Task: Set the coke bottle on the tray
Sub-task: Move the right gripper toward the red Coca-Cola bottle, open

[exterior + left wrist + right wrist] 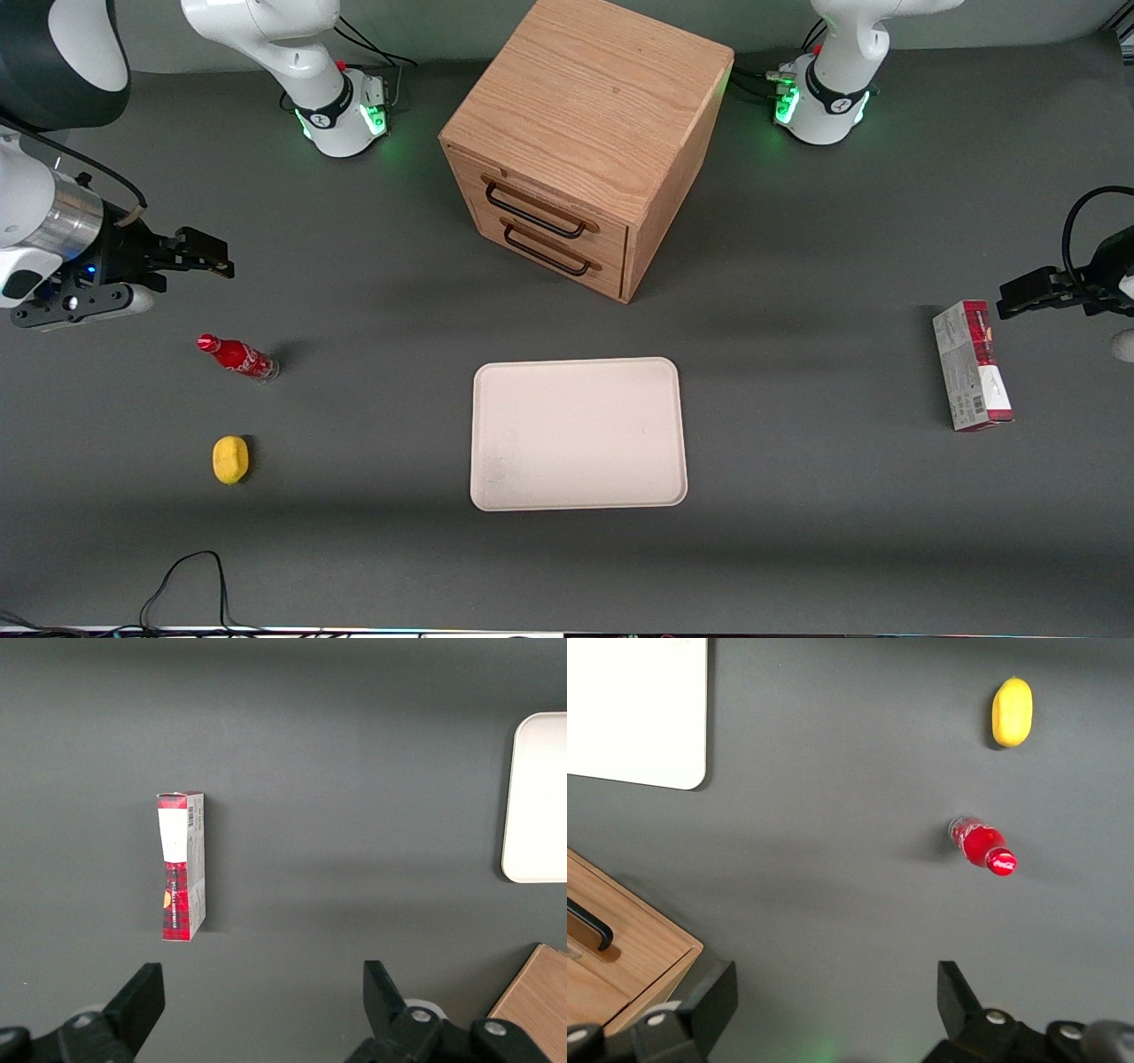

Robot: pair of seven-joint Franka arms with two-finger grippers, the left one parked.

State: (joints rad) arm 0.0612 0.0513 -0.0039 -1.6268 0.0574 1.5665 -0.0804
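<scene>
Coke-wise, nothing's on the tray (pixel 580 434) so far; it's sitting bare mid-table, nearer the camera than the wooden cabinet (pixel 585 142). My gripper (pixel 208 257) is hanging above the table with fingers spread wide, holding nothing, so I'm guessing a reach comes next. The coke bottle (pixel 237 356) is lying close by, with a lemon (pixel 230 460) just nearer the camera.

Dark grey matte tabletop (pixel 354 549), wooden 2-drawer cabinet (pixel 585 142) w/ black handles, even overhead light.
</scene>
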